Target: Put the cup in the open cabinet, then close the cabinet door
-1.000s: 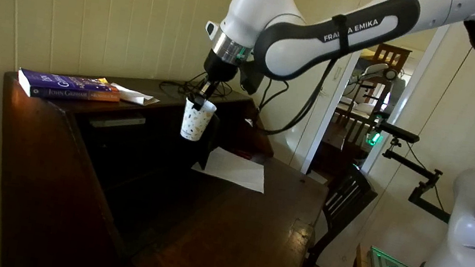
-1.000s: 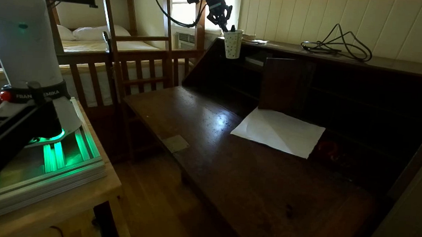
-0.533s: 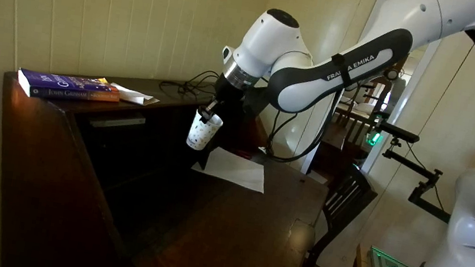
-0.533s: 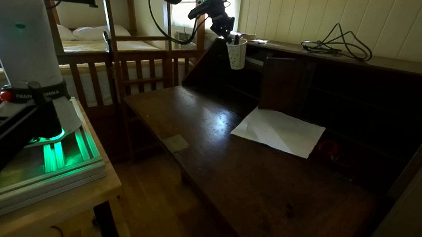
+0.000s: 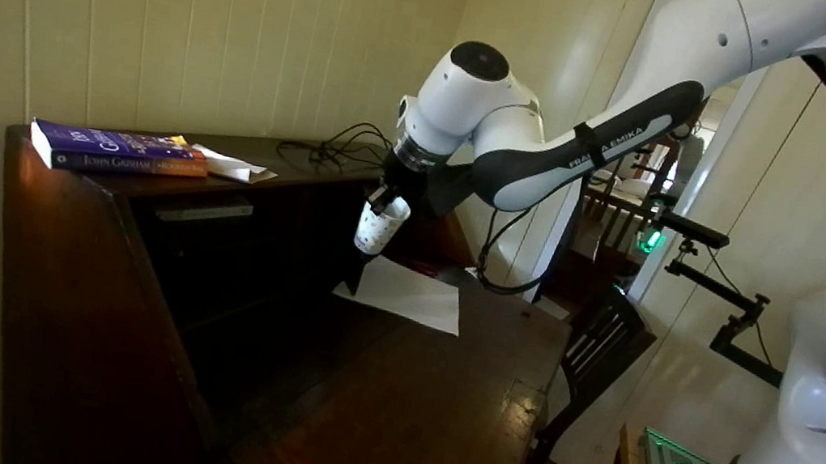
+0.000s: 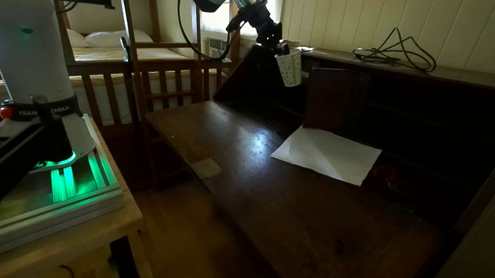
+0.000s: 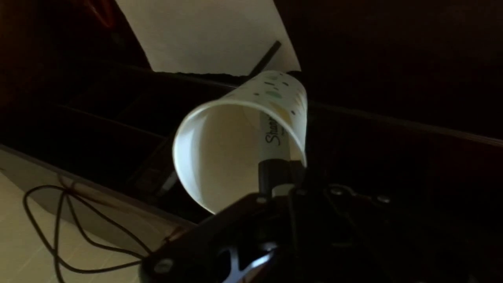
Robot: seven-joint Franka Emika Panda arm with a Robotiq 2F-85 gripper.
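Wrist view: cup (image 7: pixel 232 153) hung by its rim, not yet shelved

The gripper (image 5: pixel 383 199) has its jaws clamped on the cup's wall near the rim, probably because a thin wall suits a pinch and this leaves the base free to land first. A marker (image 7: pixel 275 141) stands inside, its cap right by the fingers; whether it is nipped too, I cannot tell. The cup is in the air near the front of the cabinet (image 5: pixel 72 263), tilted, base pointing its way, at a depth hard to judge.

The cabinet door (image 6: pixel 326 96) juts outward, which leaves room for loading; in an exterior view the cup shows just beside its upper part, so a knock there seems the chief risk. I would level the cup before lowering it, lest the marker shift. White paper (image 6: pixel 328 154) lies by the door's foot and might drag when the door swings. A book (image 5: pixel 118 153) and a cable (image 6: pixel 366 58) lie on the cabinet's flat top, likely parked clear of the work.
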